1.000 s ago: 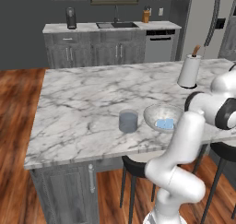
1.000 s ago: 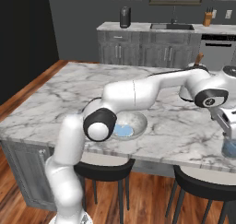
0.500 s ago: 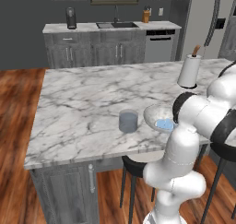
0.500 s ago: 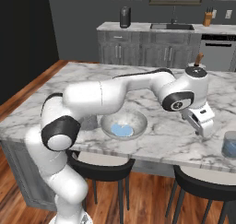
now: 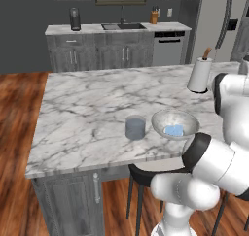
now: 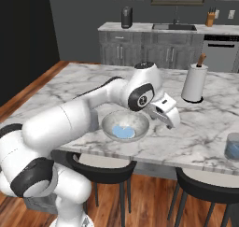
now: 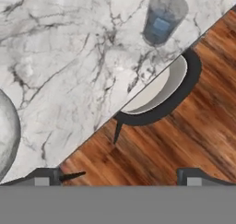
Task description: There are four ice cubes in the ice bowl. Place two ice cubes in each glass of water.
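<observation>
At the near edge of the counter, the tool hangs just right of the ice bowl, seen in the right base view; its jaws stand wide apart with nothing between them. In the hand view the two finger tips sit far apart at the bottom, above wood floor and a dark stool tucked under the counter edge.

The ice bowl rests on the counter close to the front edge. Light blue ice cubes lie inside it; their count cannot be read, since they merge into one blue patch. In the left base view the cubes lie near the middle of the bowl.

One glass of water stands just left of the bowl in the left base view, apart from it. A second glass stands near the right edge of the right base view; in the hand view this glass holds a pale blue block.

Farther back, a white paper-towel roll stands upright on the counter.
</observation>
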